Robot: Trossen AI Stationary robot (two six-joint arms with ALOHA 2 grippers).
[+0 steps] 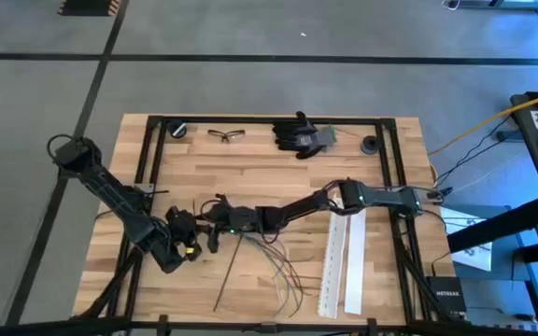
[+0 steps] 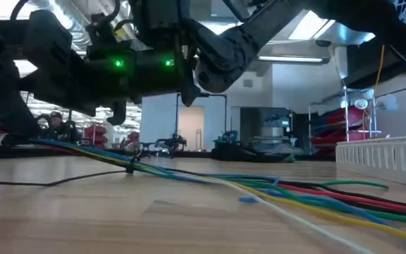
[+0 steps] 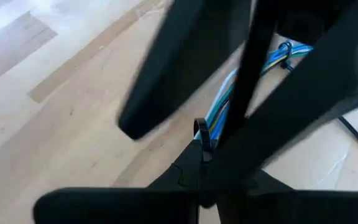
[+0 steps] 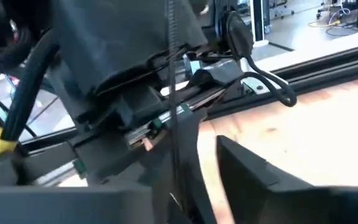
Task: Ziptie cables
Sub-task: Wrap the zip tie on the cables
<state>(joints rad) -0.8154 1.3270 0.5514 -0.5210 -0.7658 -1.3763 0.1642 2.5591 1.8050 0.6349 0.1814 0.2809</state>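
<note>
Wooden table [image 1: 278, 177] holds the cables [image 1: 269, 266]; both hands meet over them, left grip unreadable.

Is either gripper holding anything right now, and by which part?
The right gripper is open at the zip tie's thin black tail. The left gripper sits at the tie's loop around the cables; whether it grips there cannot be told.

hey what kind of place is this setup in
Probably a robotics lab or workshop. A wooden table stands on a grey floor marked with dark tape lines, the low view shows equipment racks in a big open room behind, and cables lie on the table.
</note>
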